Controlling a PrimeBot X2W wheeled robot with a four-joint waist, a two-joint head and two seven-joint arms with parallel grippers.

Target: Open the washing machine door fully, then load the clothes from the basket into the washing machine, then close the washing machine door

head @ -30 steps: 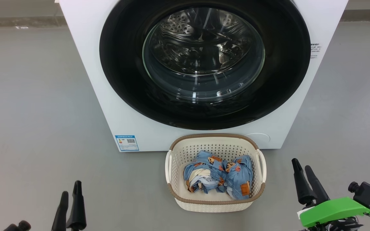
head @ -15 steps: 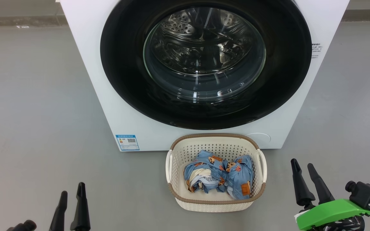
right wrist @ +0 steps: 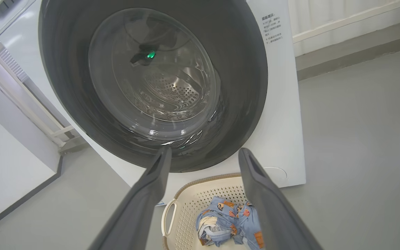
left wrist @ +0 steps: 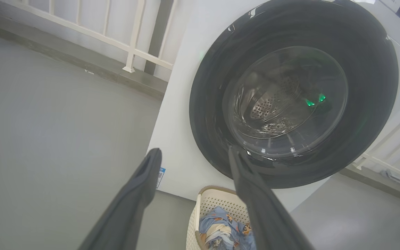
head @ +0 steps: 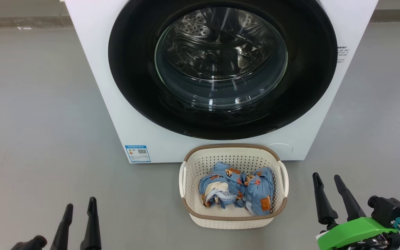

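Note:
The white washing machine (head: pixel 99 86) stands ahead with its round black-rimmed door (head: pixel 134 86) closed flat against the front; the steel drum shows through the glass. On the floor right in front of it sits the cream basket (head: pixel 233 224), holding crumpled light-blue clothes (head: pixel 236 190) printed with small orange-brown figures. My left gripper (head: pixel 80 201) hangs open at the lower left, empty, well to the left of the basket. At the lower right my right gripper (head: pixel 326 176) is open too, empty, beside the basket's right end. Both wrist views look up at the door (left wrist: pixel 203 104) (right wrist: pixel 248 80) between spread fingers.
Grey floor (head: pixel 36 121) spreads on both sides of the machine. A blue label (head: pixel 137 153) is low on its front left. White railings (left wrist: pixel 130 52) and a kerb run along the back wall. A white panel (right wrist: pixel 5 166) stands to one side of the machine in the right wrist view.
Both grippers' fingers are still spread wide apart. The left gripper stayed about as low as before in the head view. The door, basket and clothes have not moved.

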